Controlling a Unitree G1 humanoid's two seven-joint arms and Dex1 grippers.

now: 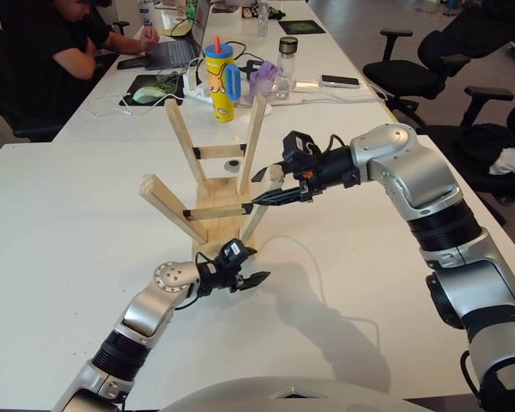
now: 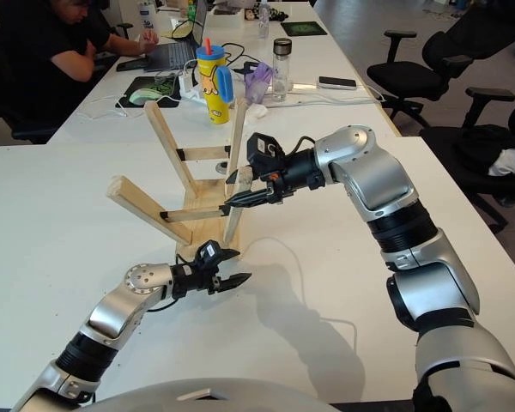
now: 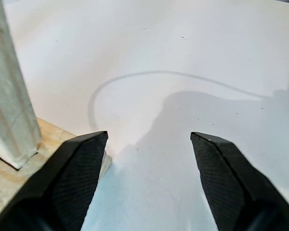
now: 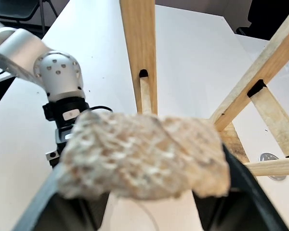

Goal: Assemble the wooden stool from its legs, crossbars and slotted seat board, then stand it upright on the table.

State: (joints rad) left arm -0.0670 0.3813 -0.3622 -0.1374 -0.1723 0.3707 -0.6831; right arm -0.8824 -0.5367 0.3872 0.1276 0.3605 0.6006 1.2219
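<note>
The wooden stool lies upside down, its seat board (image 1: 213, 228) flat on the white table (image 1: 69, 223) and its legs pointing up. Crossbars (image 1: 220, 152) join the two far legs (image 1: 185, 139), and another crossbar (image 1: 216, 212) joins the near ones. My right gripper (image 1: 267, 188) is shut on the top end of the near right leg (image 4: 144, 154), coming in from the right. My left gripper (image 1: 256, 279) sits low on the table, just in front of the seat board's corner (image 3: 14, 183), open with nothing between its fingers (image 3: 72, 178).
A small round metal part (image 1: 233, 166) lies behind the stool. On the desk beyond stand a yellow-and-blue cup (image 1: 219, 81), a bottle (image 1: 286, 64) and a phone (image 1: 339, 81). Office chairs (image 1: 429, 69) stand to the right. The thin shadow of my right gripper's cable (image 1: 313, 249) curves over the table.
</note>
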